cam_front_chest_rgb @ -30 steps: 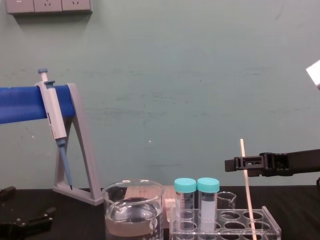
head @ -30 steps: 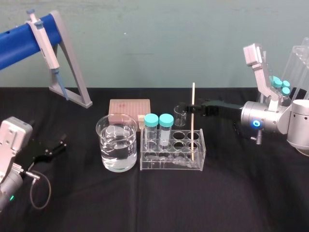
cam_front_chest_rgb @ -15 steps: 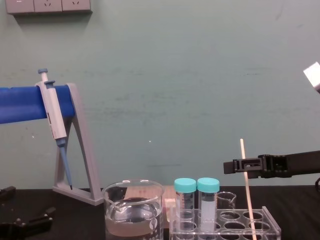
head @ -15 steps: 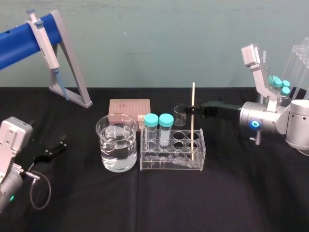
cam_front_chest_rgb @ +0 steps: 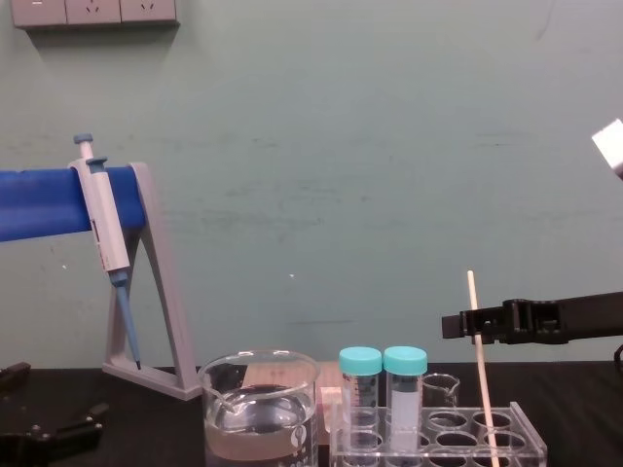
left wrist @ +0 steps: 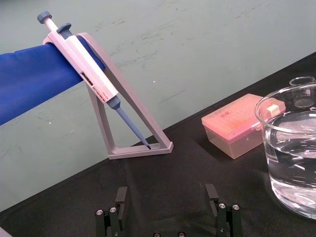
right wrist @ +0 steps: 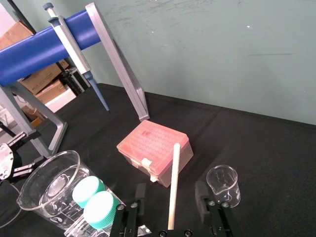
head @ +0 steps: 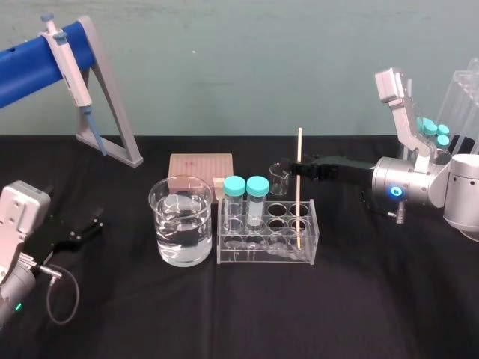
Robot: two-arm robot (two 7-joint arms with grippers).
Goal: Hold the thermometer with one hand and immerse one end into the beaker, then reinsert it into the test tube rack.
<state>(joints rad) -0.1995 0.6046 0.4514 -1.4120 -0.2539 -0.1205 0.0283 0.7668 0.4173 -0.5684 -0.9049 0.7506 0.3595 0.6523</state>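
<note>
A pale green wall (cam_front_chest_rgb: 389, 146), marked with faint scuffs, is seen behind the desk (head: 359, 299), which is covered by a black cloth up to its far edge. White socket plates (cam_front_chest_rgb: 94, 12) are mounted high on the wall. Cardboard boxes (right wrist: 19, 33) are stacked beyond the desk's left edge.

We record the thermometer (head: 299, 187) as a thin cream-white rod. It stands near upright, with a slight lean, in a hole at the right end of the test tube rack (head: 262, 253), a clear plastic block with rows of round holes. The beaker (head: 161, 224), clear glass and roughly half full of clear liquid, stands just left of the rack. The right gripper (head: 290, 167) is level with the rod's upper part, its fingers (right wrist: 200, 193) spread to either side without touching it.
</note>
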